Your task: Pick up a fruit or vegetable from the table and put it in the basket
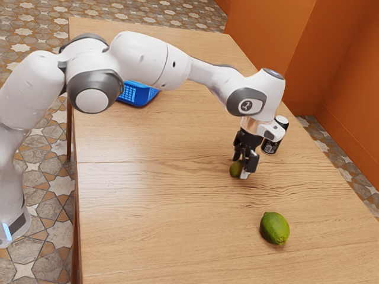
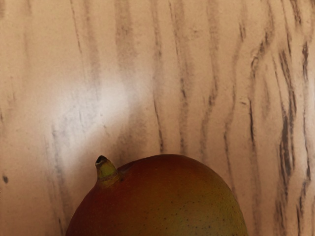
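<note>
Low over the table, my gripper (image 1: 241, 167) is down at a small mango-like fruit (image 1: 235, 170), which it partly covers from this side. Whether it grips the fruit cannot be told. The same reddish-green fruit (image 2: 162, 201), with a short stem, looms large at the wrist view's lower edge. A green lime (image 1: 275, 228) lies by itself nearer the exterior view's bottom. The blue basket (image 1: 140, 94) stands toward the exterior view's upper left, partly hidden behind the arm.
A black can with a pale top (image 1: 271, 145) stands just behind my hand, toward the exterior view's right. The wooden table (image 1: 160, 207) runs under everything, and its far edge lies beyond the can. My arm passes above the basket's side of the table.
</note>
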{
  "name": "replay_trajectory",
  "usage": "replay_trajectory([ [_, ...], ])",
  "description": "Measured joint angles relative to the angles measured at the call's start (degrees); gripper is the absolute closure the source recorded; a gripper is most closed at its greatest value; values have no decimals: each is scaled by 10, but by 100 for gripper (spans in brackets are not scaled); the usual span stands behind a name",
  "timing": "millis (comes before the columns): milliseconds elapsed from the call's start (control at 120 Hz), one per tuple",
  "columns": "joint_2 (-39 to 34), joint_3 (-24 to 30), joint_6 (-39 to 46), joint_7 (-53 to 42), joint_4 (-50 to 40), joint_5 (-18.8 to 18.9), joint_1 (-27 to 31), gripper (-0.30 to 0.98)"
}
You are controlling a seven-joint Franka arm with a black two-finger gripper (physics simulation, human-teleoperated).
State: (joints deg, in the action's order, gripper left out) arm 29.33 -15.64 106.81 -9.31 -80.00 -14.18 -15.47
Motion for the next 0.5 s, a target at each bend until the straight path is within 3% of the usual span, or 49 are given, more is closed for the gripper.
replay_trajectory([
  [133, 7, 0, 8, 3, 0, 0, 0, 2],
  [317, -1, -2, 11, 6, 1, 13, 0, 34],
  [383, -63, -3, -10, 9, -1, 49, -6, 37],
  [500, -249, -35, -80, 12, -64, 129, -11, 39],
])
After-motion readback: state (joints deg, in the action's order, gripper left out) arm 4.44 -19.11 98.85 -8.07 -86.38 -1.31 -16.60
